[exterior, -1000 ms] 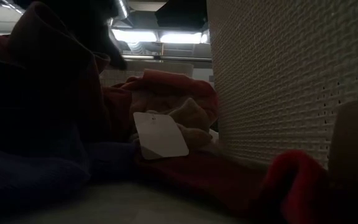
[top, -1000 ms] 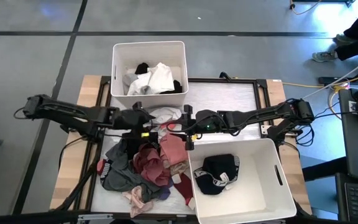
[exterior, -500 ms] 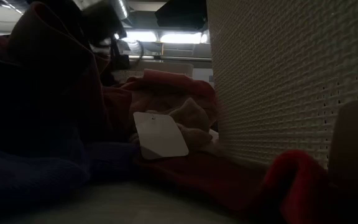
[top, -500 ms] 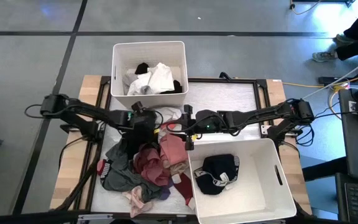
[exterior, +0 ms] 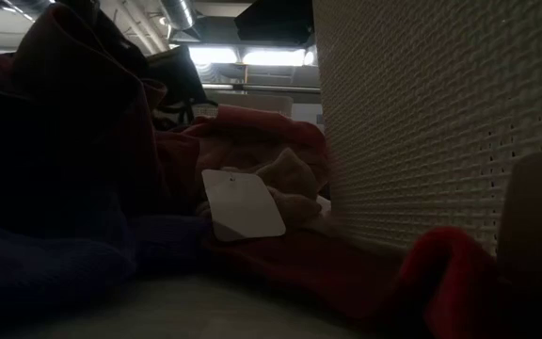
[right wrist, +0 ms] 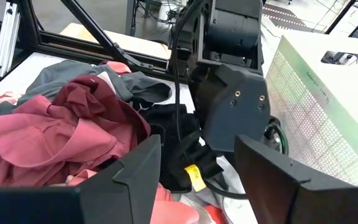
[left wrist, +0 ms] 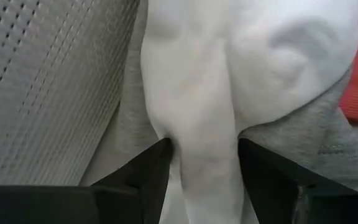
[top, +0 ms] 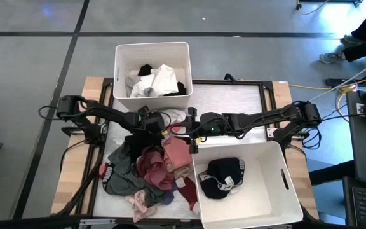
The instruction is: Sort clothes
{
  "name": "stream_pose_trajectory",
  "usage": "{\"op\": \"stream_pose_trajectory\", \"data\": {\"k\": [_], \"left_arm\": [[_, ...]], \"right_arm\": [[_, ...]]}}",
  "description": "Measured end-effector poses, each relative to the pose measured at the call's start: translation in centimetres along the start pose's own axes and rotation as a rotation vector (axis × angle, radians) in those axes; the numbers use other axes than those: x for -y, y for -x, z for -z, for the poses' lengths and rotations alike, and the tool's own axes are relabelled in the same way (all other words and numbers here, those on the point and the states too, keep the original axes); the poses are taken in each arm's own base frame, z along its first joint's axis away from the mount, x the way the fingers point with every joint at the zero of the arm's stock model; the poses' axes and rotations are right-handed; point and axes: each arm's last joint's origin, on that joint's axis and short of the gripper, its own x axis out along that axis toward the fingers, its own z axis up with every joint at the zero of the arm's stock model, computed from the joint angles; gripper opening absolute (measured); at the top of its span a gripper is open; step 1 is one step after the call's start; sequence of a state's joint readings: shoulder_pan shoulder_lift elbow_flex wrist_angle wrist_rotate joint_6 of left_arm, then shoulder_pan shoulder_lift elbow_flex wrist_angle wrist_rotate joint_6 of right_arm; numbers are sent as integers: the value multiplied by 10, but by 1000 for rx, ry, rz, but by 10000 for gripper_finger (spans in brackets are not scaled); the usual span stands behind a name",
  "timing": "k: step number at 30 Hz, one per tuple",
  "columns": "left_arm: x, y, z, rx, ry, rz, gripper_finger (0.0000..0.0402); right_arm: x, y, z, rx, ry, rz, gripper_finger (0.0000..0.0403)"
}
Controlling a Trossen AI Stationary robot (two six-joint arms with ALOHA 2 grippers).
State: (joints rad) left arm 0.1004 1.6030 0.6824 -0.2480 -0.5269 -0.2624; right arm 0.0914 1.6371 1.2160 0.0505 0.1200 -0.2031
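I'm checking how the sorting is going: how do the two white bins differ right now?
The far bin holds mostly white clothes with some black; the near bin holds one black garment. The far bin looks smaller and fuller; the near bin is larger with much bare floor. Both are white and rectangular.

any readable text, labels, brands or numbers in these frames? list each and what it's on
None can be read.
White hang tag on the clothes pile, low view: faces the camera, looks blank.
Black garment in the near white bin, high view: its light waistband carries dark marks, too small to read.
Yellow tag on the cable by the left gripper, right wrist view: no legible print.
Dark plate on the far white bin's rim, right wrist view: markings too small to read.
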Motion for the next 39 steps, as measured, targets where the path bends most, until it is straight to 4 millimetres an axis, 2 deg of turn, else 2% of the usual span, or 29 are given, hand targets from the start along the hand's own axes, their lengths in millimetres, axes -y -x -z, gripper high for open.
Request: {"op": "stream_pose_trajectory", "data": {"k": [4, 12, 14, 17, 22, 26, 32, 39], "left_arm": [[1, 0, -2, 16, -25, 9, 141], [2, 0, -1, 21, -90, -5, 21], [3, 1, 1, 24, -115, -41, 7], [5, 6, 1, 50, -131, -79, 12], [9, 33, -4, 156, -130, -54, 4], [6, 62, -8, 260, -108, -6, 5], [-11, 109, -11, 434, -90, 15, 4], [-37, 144, -10, 575, -75, 16, 4]], "right_arm": [[0, 0, 0, 0, 0, 0, 207], [0, 0, 0, -3, 0, 0, 207], [0, 0, 0, -4, 0, 0, 207], [0, 0, 0, -4, 0, -1, 207], [0, 0, 1, -6, 0, -1, 207], [0, 0, 1, -5, 0, -2, 207], [0, 0, 0, -4, 1, -1, 207], [0, 0, 0, -1, 2, 0, 207]]}}
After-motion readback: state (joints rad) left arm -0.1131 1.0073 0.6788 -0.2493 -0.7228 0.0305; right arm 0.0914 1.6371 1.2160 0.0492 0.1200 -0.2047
